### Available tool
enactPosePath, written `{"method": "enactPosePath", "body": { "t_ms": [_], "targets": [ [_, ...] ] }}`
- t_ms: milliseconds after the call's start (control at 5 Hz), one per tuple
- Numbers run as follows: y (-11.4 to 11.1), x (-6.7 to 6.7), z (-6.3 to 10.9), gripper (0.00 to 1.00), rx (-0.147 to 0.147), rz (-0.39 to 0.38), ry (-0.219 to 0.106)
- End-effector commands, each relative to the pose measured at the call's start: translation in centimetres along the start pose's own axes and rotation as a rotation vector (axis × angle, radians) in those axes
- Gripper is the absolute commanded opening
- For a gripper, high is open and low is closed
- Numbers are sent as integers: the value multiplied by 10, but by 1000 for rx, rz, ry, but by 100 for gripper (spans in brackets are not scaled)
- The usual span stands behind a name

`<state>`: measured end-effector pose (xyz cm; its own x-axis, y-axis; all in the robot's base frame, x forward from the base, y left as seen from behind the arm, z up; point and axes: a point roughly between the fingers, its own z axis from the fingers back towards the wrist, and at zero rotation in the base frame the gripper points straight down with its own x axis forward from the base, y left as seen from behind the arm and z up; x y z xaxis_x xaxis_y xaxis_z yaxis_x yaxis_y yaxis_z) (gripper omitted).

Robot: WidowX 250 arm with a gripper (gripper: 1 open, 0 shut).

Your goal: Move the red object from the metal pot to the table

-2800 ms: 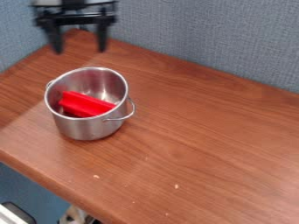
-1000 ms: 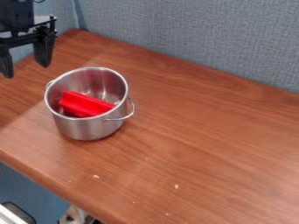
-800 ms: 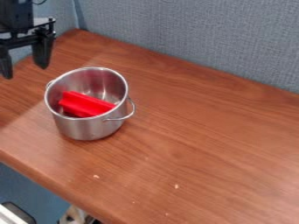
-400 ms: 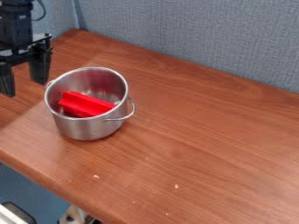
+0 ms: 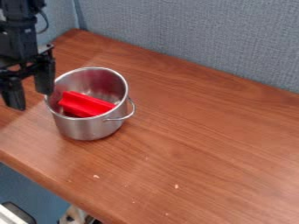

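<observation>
- Since a moment ago the black two-fingered tool (image 5: 28, 83) has dropped lower and come in toward the pot; it was up by the desk's far-left corner and now hangs just left of the pot's rim, apparently closing in for the pick.
- At the far left, the tool points steeply downward with its fingers spread wide and nothing between them. The spread looks meant to leave room for the block, though the tool is beside the pot, not over its mouth, so it would need to shift right before descending.
- Just to its right stands the small round shiny steel pot (image 5: 107, 124) with straight sides and a small handle on its right side, upright on the desk's left half.
- Inside it lies the small bright red flat-sided block (image 5: 84, 104), slanted, one end leaning toward the wall. It is untouched, so the move is not yet begun.
- Rightward stretches the reddish-brown wood-grain desk (image 5: 211, 131), smooth and bare, offering ample room to set the block down.
</observation>
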<state>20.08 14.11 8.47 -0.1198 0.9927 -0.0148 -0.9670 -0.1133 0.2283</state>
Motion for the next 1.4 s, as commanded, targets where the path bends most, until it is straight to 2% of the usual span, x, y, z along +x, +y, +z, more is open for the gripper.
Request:
{"method": "enactPosePath", "body": {
  "t_ms": [0, 200, 400, 600, 1000, 1200],
  "targets": [
    [-13, 6, 0, 100, -26, 61, 43],
    [-19, 2, 10, 100, -16, 95, 95],
    [-22, 19, 19, 100, -16, 67, 98],
    [-12, 29, 31, 100, -9, 2, 124],
    [-5, 52, 30, 100, -7, -110, 85],
    [-5, 60, 21, 100, -1, -108, 89]
  ]
}}
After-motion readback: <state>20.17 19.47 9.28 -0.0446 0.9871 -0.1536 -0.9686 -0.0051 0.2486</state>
